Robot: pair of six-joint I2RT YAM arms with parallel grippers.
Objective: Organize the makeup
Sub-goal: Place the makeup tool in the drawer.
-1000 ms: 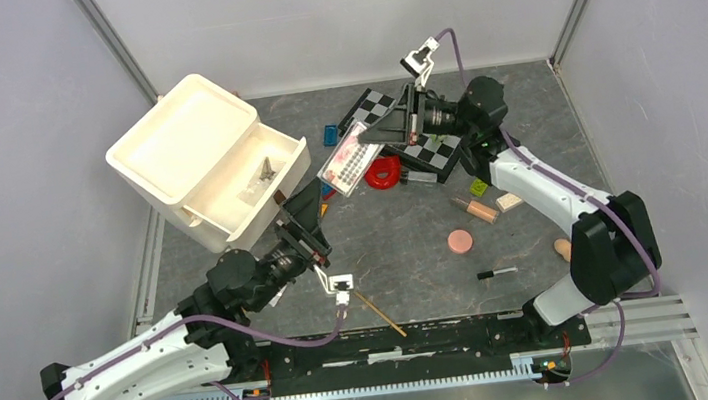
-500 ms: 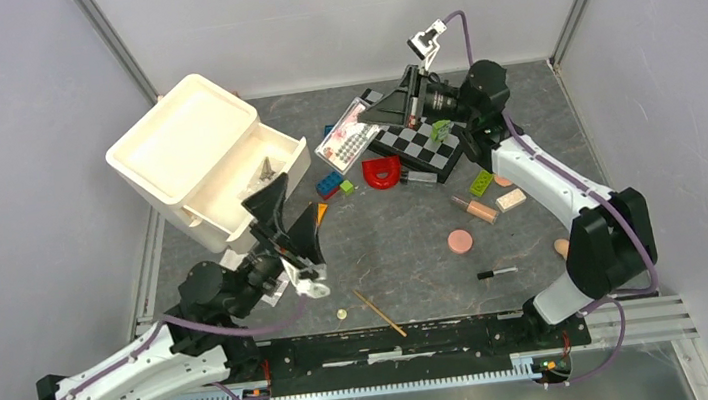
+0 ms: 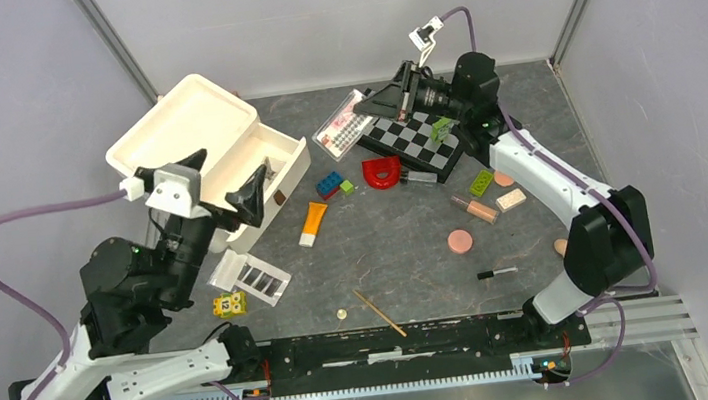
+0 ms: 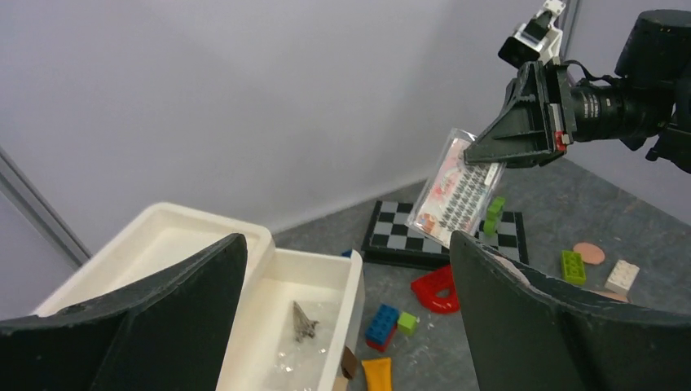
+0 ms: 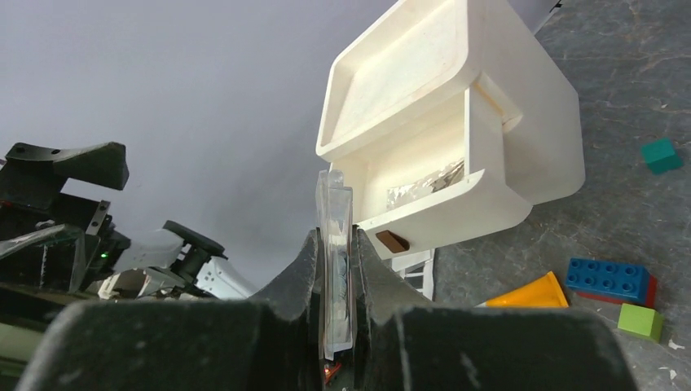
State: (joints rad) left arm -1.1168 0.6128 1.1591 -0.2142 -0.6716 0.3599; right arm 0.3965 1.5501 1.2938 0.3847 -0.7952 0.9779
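Soft, even overhead light, bright throughout. The white plastic drawer box (image 3: 184, 139) is nearly blown out on its lid and throws only a faint shadow onto the grey mottled table (image 3: 407, 254) beside it. In the wrist views the box is sharp, while the black left gripper (image 4: 346, 244), the right gripper (image 5: 334, 244) and its clear-cased palette (image 5: 334, 204), nearer the lens than the box, blur.

Grey table (image 3: 416, 253) — white box (image 3: 192, 138), checkerboard (image 3: 419, 142), orange tube (image 3: 313, 223), pink disc (image 3: 460, 241)
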